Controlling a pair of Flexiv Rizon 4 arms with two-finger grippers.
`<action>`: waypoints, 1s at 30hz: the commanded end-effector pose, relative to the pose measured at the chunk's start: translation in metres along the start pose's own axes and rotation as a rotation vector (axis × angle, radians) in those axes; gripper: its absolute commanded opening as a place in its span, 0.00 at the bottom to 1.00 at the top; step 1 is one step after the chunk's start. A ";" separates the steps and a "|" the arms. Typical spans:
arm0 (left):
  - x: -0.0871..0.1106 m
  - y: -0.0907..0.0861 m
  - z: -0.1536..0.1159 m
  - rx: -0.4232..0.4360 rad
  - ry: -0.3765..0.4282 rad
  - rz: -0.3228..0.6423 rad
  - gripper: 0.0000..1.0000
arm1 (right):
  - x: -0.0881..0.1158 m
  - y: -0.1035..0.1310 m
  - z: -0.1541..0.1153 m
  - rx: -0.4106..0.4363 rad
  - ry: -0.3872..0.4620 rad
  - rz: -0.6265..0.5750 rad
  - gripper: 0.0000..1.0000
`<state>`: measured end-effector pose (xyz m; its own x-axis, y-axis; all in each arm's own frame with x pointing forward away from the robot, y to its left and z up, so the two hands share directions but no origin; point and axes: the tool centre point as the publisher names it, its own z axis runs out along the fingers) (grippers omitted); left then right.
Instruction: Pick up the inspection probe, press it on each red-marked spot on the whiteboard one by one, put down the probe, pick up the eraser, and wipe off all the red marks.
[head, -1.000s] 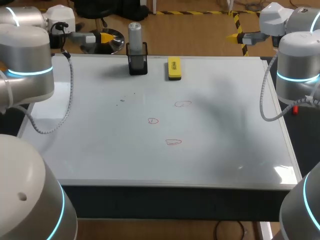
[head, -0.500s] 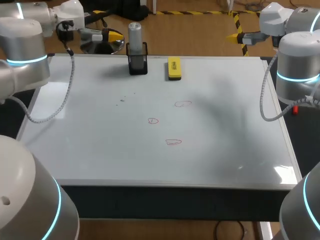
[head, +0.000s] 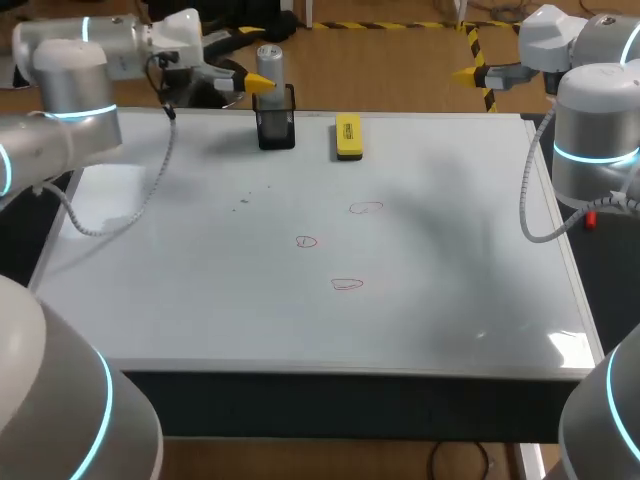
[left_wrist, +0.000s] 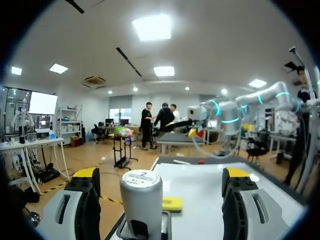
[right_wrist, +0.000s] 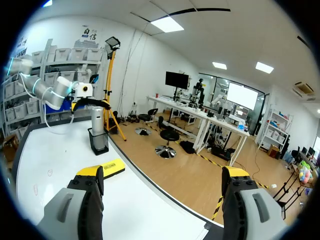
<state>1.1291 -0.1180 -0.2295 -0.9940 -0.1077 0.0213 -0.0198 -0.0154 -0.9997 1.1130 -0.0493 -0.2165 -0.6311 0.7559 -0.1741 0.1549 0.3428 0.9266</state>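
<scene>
The grey cylindrical inspection probe (head: 270, 62) stood upright in its black holder (head: 276, 128) at the whiteboard's (head: 450, 300) far edge, ready for a side grasp. The left gripper (left_wrist: 162, 175) framed it, fingers wide, apparently untouching. The right gripper (right_wrist: 162, 172) hung wide, well apart.

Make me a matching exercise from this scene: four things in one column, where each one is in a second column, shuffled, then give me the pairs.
Things
1. grey cylindrical inspection probe
2. yellow block eraser
3. red outline marks
4. right gripper

Places
A. drawn in the middle of the whiteboard
B. open, beyond the board's far edge, towards its right corner
C. standing upright in the black holder
D. lying flat near the board's far edge, beside the holder

Pairs: 1-C, 2-D, 3-A, 4-B
</scene>
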 end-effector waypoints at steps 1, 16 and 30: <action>-0.011 0.012 0.014 0.052 0.229 -0.002 1.00 | -0.001 0.000 0.000 0.001 0.001 0.000 1.00; -0.010 0.033 0.022 0.051 0.218 -0.025 1.00 | -0.001 0.000 0.000 0.001 0.001 0.000 1.00; -0.011 0.042 0.032 0.044 0.160 -0.032 0.93 | -0.001 0.000 0.000 0.001 0.001 0.000 1.00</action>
<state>1.1476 -0.1457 -0.2735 -0.9965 0.0691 0.0473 -0.0518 -0.0650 -0.9965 1.1131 -0.0493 -0.2165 -0.6311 0.7559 -0.1741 0.1549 0.3427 0.9266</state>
